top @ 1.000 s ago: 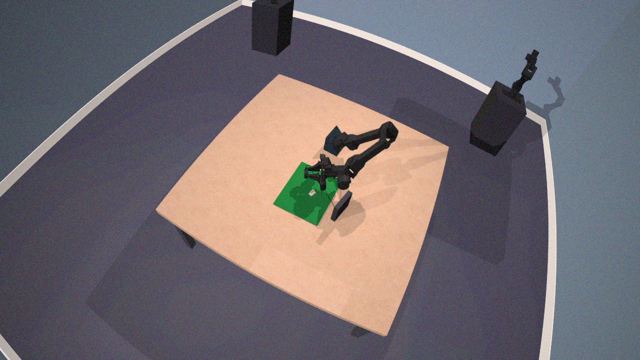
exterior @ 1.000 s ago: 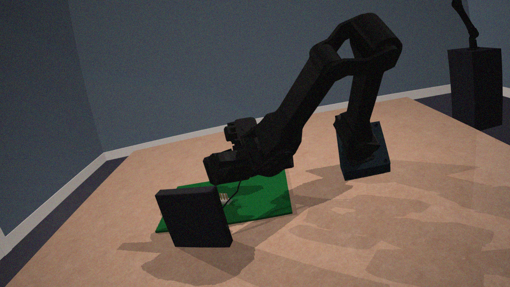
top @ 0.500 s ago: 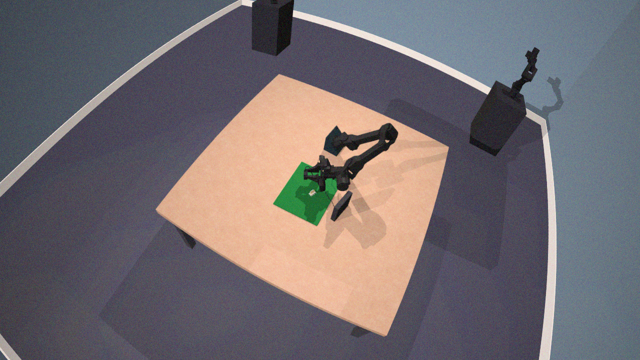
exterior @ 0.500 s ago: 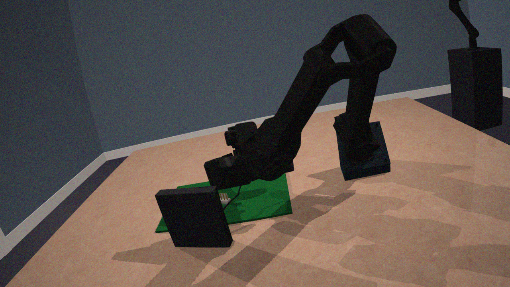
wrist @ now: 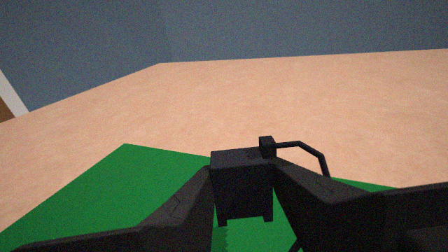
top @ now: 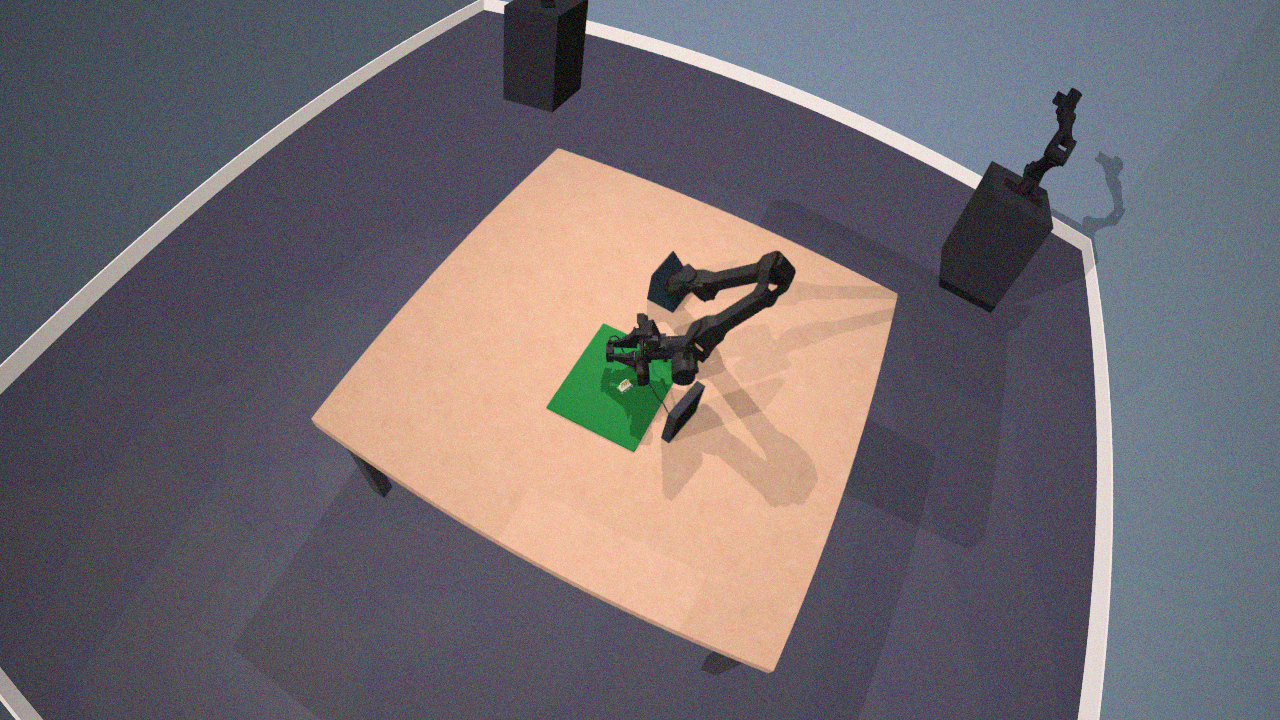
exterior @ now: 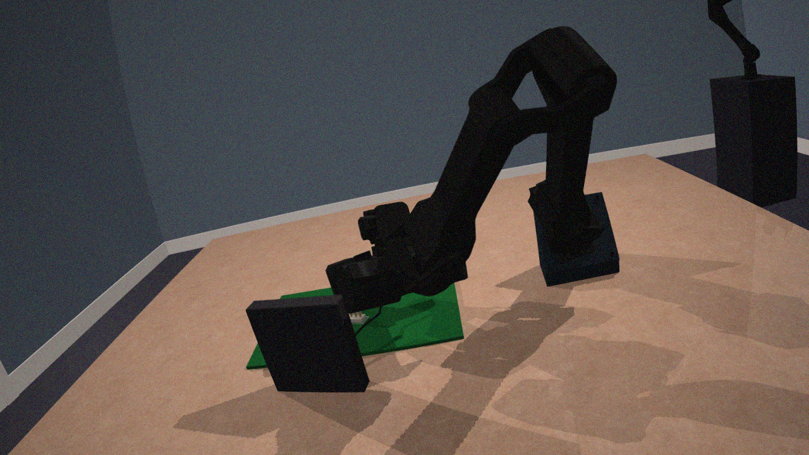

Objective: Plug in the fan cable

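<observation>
Held the black plug [wrist: 241, 192] narrowly between the fingers of the gripper [top: 612, 350] [exterior: 334, 286] [wrist: 239, 168], over the green board [top: 586, 407] [exterior: 444, 325] [wrist: 140, 185]. Saw pins on the pale header [top: 624, 387] [exterior: 358, 318] bare, with plug not on them. Noted the thin dark cable [top: 659, 396] [exterior: 371, 321] [wrist: 309, 148] curving off beside one finger in wrist view. Found the square dark fan [top: 682, 412] [exterior: 311, 346] standing on edge on the bench [top: 447, 358] [exterior: 650, 368] [wrist: 210, 105], just beside the board. Could not make out plug in top or exterior view.
</observation>
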